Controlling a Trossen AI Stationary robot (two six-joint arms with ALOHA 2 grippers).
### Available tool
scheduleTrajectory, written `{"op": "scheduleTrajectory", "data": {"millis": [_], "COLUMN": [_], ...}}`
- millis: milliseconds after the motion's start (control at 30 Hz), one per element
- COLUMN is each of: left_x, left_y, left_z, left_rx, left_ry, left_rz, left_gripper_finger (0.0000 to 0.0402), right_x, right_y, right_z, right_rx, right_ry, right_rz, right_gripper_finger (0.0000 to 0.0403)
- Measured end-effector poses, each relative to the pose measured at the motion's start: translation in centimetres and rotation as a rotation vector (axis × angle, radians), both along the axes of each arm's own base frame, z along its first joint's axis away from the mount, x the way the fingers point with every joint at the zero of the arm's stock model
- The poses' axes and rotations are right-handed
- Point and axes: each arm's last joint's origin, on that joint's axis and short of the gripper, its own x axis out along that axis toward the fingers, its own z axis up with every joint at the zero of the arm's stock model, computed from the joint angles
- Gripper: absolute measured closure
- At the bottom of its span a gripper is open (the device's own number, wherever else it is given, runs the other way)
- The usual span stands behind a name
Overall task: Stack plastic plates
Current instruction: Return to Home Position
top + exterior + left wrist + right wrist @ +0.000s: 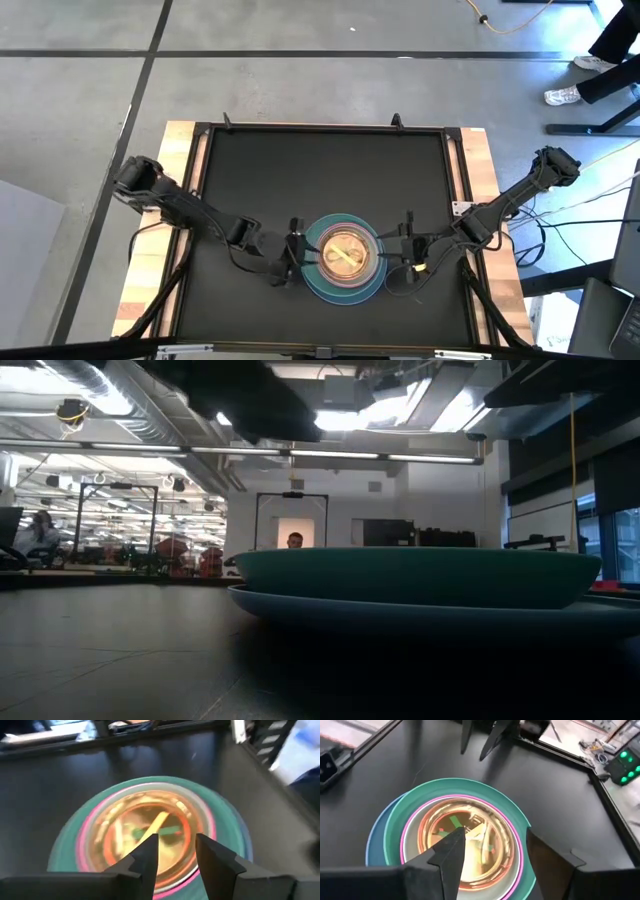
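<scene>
I see the round plastic plates nested in one glossy stack, translucent orange uppermost, lower centre on the matte black surface. My left pincer and right pincer flank it, parted, empty.

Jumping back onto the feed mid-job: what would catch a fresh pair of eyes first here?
The stack of plastic plates stands on the black table, a little below and right of its centre in the high view, with a glowing orange translucent plate on top. The left gripper and right gripper flank it, both open and empty. In the low view, the stack's teal plate fills the foreground.
</scene>
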Motion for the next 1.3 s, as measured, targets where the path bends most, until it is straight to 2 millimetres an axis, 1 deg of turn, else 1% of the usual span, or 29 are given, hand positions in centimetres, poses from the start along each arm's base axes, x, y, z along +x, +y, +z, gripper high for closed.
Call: {"op": "scheduleTrajectory", "data": {"millis": [67,133,200,233,333,467,567,667,733,833,867,933,1000,1100,1300], "left_x": [-0.8,-1.9,-2.9,-3.6,-5.6,-8.5,-10.6,-12.8,-14.2,-16.2,-16.7,-17.3,-17.8,-18.3,-19.1], "left_y": [0.3,1.0,1.9,2.5,4.2,6.6,8.3,9.5,10.1,10.8,10.9,11.0,11.1,11.2,11.2], "left_z": [0.4,0.6,0.9,0.9,0.5,-0.5,-1.6,-2.7,-3.4,-4.3,-4.5,-4.6,-4.6,-4.6,-4.5], "left_rx": [0.061,0.09,0.069,0.061,0.033,-0.004,-0.047,-0.091,-0.116,-0.138,-0.139,-0.138,-0.138,-0.132,-0.135], "left_ry": [0.002,-0.012,-0.069,-0.089,-0.172,-0.277,-0.325,-0.372,-0.401,-0.451,-0.469,-0.47,-0.455,-0.442,-0.437], "left_rz": [0.014,0.025,0.04,0.05,0.088,0.154,0.222,0.278,0.307,0.375,0.394,0.419,0.432,0.438,0.409], "left_gripper_finger": [0.0281,0.0284,0.0288,0.029,0.0297,0.0308,0.0317,0.0327,0.0335,0.0345,0.0348,0.0353,0.0357,0.0362,0.0373], "right_x": [0.1,0.2,0.5,0.6,1.1,1.9,2.5,3.1,3.2,2.9,2.7,1.9,1.1,-0.7,-4.3], "right_y": [-0.2,-0.4,-0.8,-1.1,-2.1,-3.5,-4.7,-5.6,-6.2,-7.4,-7.8,-8.6,-9.2,-9.9,-10.9], "right_z": [0.0,0.0,0.0,0.0,-0.1,-0.1,0.0,0.1,-0.3,-1.0,-1.1,-1.9,-2.0,-2.4,-4.3], "right_rx": [0.009,0.008,0.006,0.006,0.006,0.017,0.032,0.072,0.104,0.149,0.161,0.176,0.212,0.259,0.327], "right_ry": [-0.003,-0.002,0.0,0.003,0.01,0.035,0.037,0.011,-0.002,-0.03,-0.051,-0.051,-0.098,-0.171,-0.297], "right_rz": [-0.021,-0.034,-0.054,-0.064,-0.101,-0.081,-0.071,-0.018,0.025,0.043,0.039,0.029,0.021,0.028,0.0], "right_gripper_finger": [0.0201,0.0201,0.0201,0.0201,0.0201,0.0207,0.0238,0.0289,0.0326,0.0376,0.0389,0.0398,0.039,0.0379,0.0385]}}
